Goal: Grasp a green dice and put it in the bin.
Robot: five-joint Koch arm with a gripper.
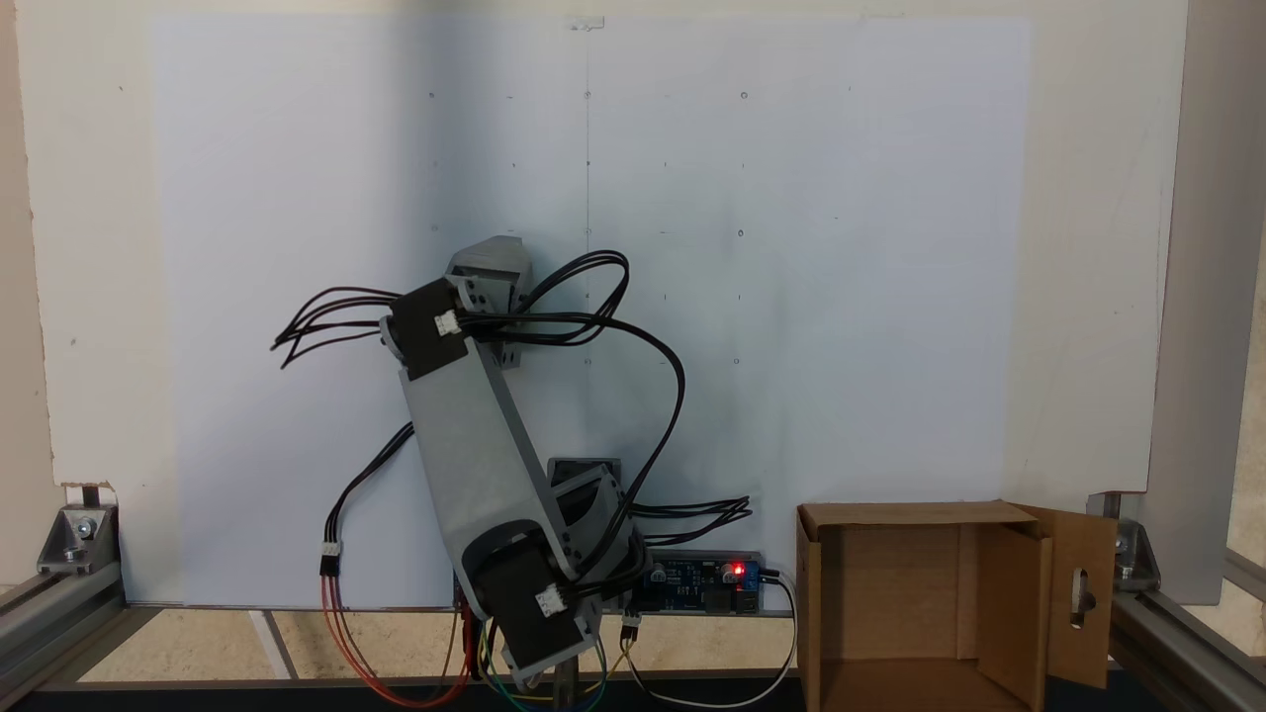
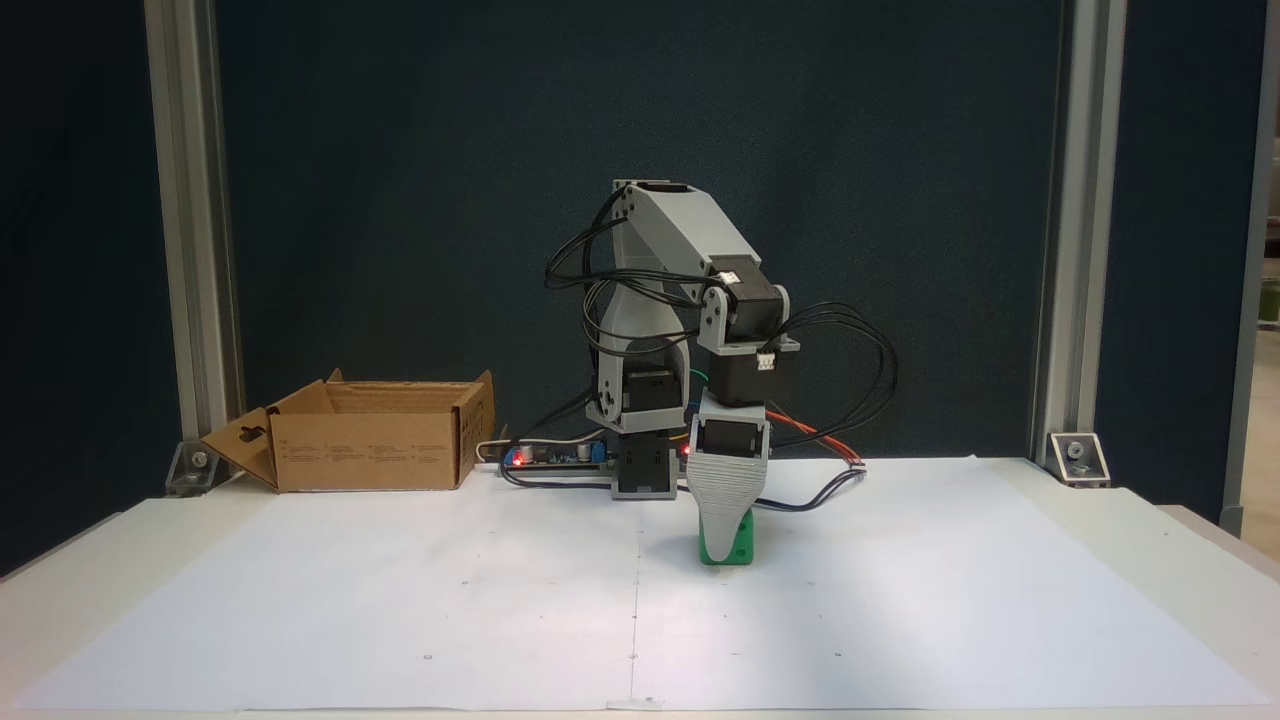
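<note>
The arm is bent down over the white paper with its gripper [image 2: 728,540] lowered onto the dice [image 2: 740,548], which sits on the sheet just in front of the arm's base, a little right of the centre line in a fixed view. The ribbed grey jaw faces me and tapers to a blunt tip that covers the middle of the cube; the other jaw stands behind it, so I cannot tell whether the grip is closed on the dice or merely straddling it. I judge this to be the grasping step: the dice is still on the paper and nothing has been lifted. If the hold is good, the next move calls for a straight lift clear of the sheet, then a swing across to the bin [image 2: 365,450], which stands well apart at the back, to the left of the base, and a release above its open top. The dice is glossy bright green plastic with rounded edges and small round pips on the face I can see. The bin is plain brown corrugated cardboard, boxy, with flaps folded outward; one flap has a slot cut through it. From the other side the bin [image 1: 1078,583] shows an empty, matte interior.
</note>
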